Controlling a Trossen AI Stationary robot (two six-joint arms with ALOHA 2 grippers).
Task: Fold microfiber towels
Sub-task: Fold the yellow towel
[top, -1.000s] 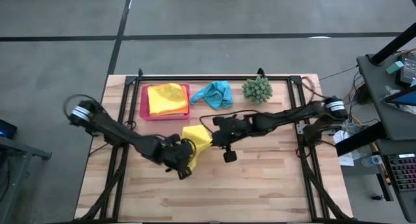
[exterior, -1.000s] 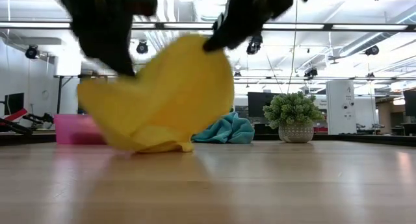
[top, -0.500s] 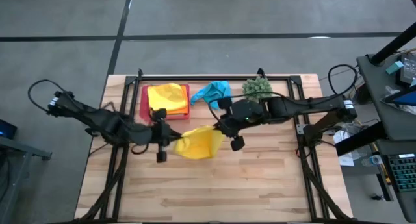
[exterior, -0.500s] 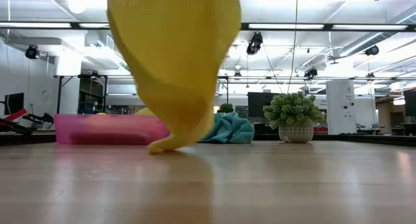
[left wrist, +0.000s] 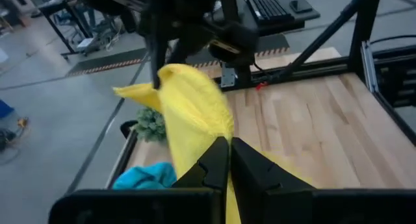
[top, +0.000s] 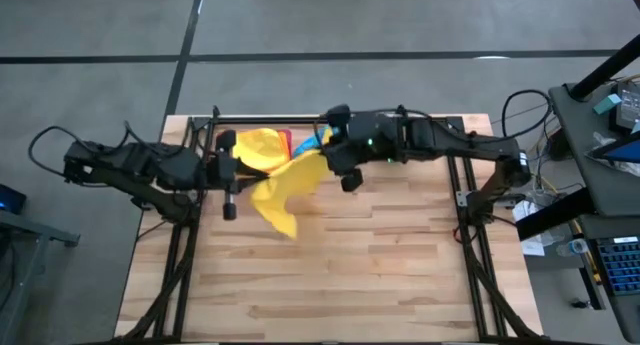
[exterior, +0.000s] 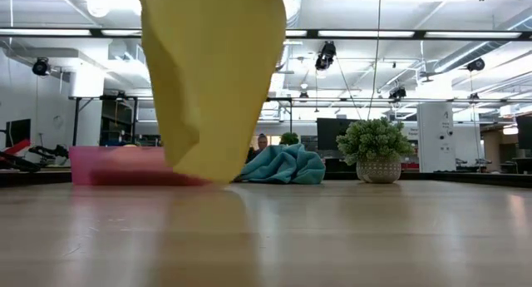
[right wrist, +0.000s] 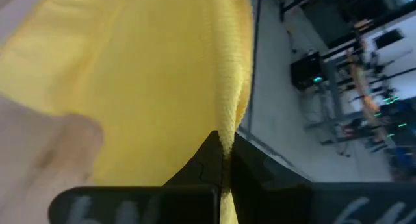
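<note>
Towels, four counted: yellow towel [top: 285, 188] pinched by left gripper [top: 243, 166] and right gripper [top: 327, 157], now being lifted clear of table [top: 380, 275]; another yellow [top: 262, 145], an orange and a turquoise [exterior: 287, 165] upper centre.

The high view looks straight down from well above, taking in the whole wooden surface [top: 380, 275], both arms and the grey floor around them. The low view sits at the near edge at board height and faces level across into the room, close enough that the hanging yellow towel [exterior: 212, 71] fills much of its upper part; it shares this towel [top: 283, 185] with the high view. The left wrist view looks forward past its own left pincer [left wrist: 227, 160] over the surface toward the other arm, and shows the same towel [left wrist: 192, 110]. The right wrist view looks past the right pincer [right wrist: 224, 156], pressed very near the towel [right wrist: 130, 68].
</note>
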